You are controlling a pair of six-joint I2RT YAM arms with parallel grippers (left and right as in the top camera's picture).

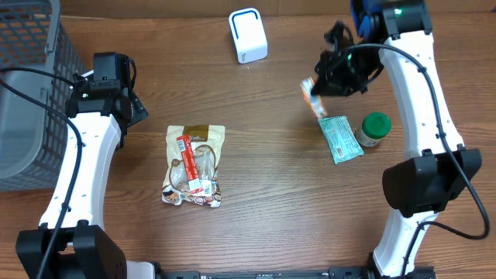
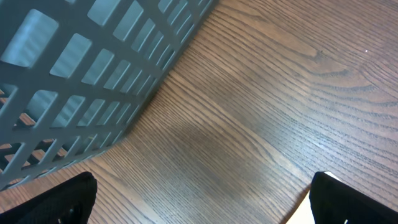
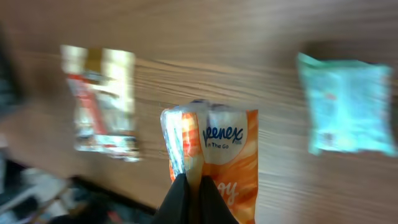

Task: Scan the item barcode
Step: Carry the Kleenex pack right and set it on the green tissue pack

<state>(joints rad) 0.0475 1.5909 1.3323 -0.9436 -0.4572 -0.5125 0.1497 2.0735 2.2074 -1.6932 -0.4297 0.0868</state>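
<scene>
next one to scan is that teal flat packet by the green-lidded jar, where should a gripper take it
Probably from straight above, pinching across the narrow width of the teal flat packet near its lower end in the overhead view. It lies flat on the wooden table, offering no side face, and the green-lidded jar crowds its upper right edge.

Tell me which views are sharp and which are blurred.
Overhead: sharp and evenly lit. Left wrist: table grain crisp, the basket close up and soft. Right wrist: heavy motion blur on the teal packet and the snack bag; the tissue pack pinched in the right tool is readable.
</scene>
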